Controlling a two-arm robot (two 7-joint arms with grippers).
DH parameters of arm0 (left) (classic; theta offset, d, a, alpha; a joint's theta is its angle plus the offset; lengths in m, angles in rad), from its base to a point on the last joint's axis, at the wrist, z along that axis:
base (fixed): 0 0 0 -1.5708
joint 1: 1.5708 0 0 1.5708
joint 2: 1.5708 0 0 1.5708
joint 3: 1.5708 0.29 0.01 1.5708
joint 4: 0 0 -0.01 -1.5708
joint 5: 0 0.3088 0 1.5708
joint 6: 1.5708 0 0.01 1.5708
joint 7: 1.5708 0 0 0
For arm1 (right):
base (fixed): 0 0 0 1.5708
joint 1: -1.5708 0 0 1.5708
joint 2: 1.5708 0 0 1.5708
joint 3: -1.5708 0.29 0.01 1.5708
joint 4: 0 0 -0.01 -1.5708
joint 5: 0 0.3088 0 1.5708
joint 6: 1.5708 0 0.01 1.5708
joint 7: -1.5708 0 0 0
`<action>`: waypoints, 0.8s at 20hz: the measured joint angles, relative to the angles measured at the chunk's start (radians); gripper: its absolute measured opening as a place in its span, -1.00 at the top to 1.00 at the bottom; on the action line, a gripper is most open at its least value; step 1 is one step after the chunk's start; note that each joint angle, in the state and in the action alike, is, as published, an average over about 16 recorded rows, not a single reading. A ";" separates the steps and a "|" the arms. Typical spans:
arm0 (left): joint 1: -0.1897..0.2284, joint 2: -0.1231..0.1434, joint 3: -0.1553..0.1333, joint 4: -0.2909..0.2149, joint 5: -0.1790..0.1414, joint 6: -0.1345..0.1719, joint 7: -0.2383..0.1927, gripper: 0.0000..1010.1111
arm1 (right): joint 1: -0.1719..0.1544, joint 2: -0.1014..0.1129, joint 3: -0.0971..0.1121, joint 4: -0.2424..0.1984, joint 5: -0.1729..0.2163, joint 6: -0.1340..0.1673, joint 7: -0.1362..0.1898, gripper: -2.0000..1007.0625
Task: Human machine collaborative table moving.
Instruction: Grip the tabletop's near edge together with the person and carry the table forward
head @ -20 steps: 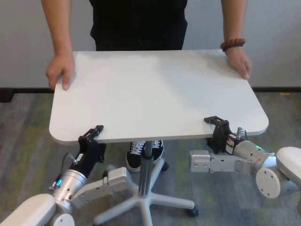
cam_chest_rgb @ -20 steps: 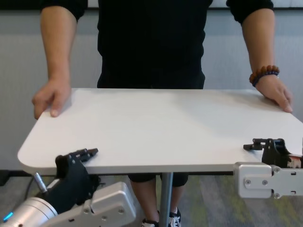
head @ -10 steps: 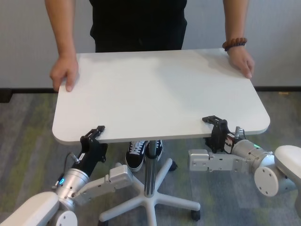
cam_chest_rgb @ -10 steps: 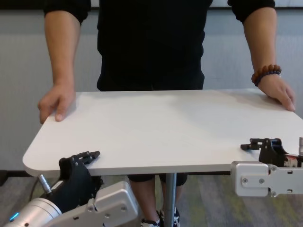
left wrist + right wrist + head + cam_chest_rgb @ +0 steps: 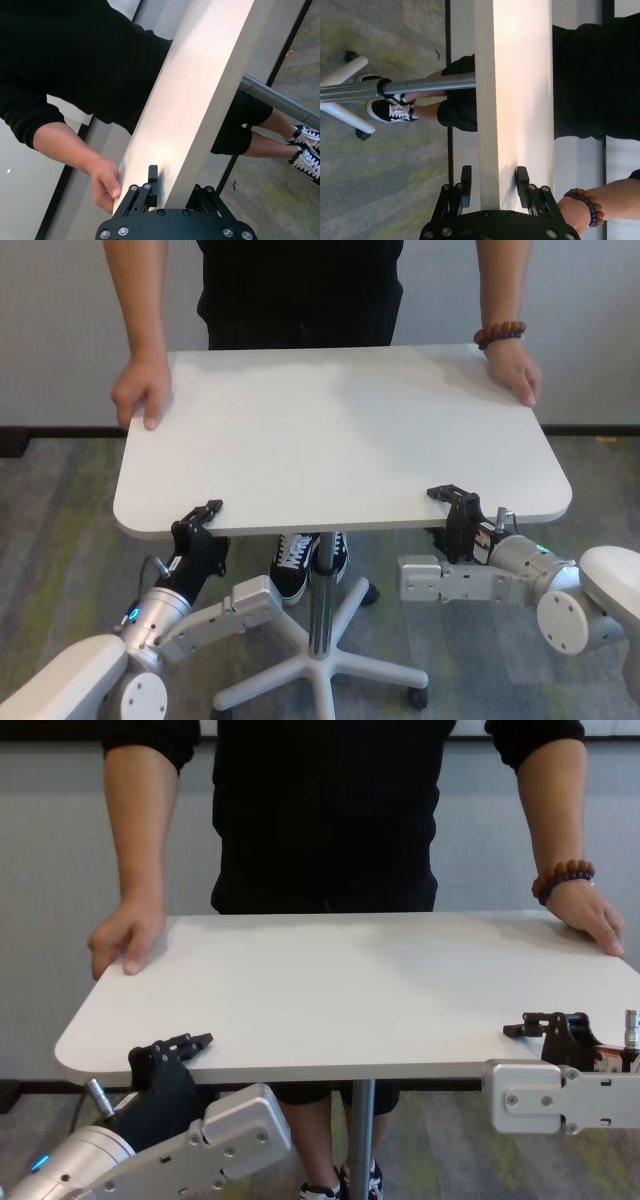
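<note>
At about eight o'clock in the head view, the left hand (image 5: 203, 523) is seen open around the near edge of the counter (image 5: 330, 430), close to its near left corner, with black fingers (image 5: 152, 177) over the top and others beneath. At ten o'clock, the far left corner of the white top is gripped by one hand of the person (image 5: 143, 390), thumb and fingers curled over the edge. The counter is located at the centre of the scene, level, between the robot and the person in black (image 5: 325, 810), and it is carried on a slim grey pole (image 5: 320, 590) above a white star base with castors (image 5: 330, 670) on the carpet. Black and white sneakers (image 5: 295, 562) are visible behind the pole. At two o'clock, the far right corner is held by the person's other hand (image 5: 513, 371), a bead bracelet (image 5: 498, 334) being worn on that wrist. At four o'clock, the right hand (image 5: 455, 508) is open around the near edge by the near right corner, the slab lying between its fingers (image 5: 522, 181).
</note>
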 joint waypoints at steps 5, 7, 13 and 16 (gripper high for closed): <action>-0.013 -0.005 0.002 0.020 -0.009 -0.008 0.000 0.42 | 0.006 -0.004 -0.004 0.012 0.002 -0.003 -0.002 -0.05; -0.015 -0.006 0.003 0.025 -0.012 -0.011 0.002 0.42 | 0.008 -0.006 -0.005 0.017 0.003 -0.005 -0.003 -0.05; -0.017 -0.008 0.002 0.029 -0.017 -0.020 0.012 0.42 | 0.014 -0.012 -0.009 0.031 0.006 -0.007 -0.006 -0.05; -0.016 -0.010 -0.002 0.029 -0.021 -0.024 0.016 0.42 | 0.015 -0.013 -0.009 0.036 0.008 -0.005 -0.006 -0.05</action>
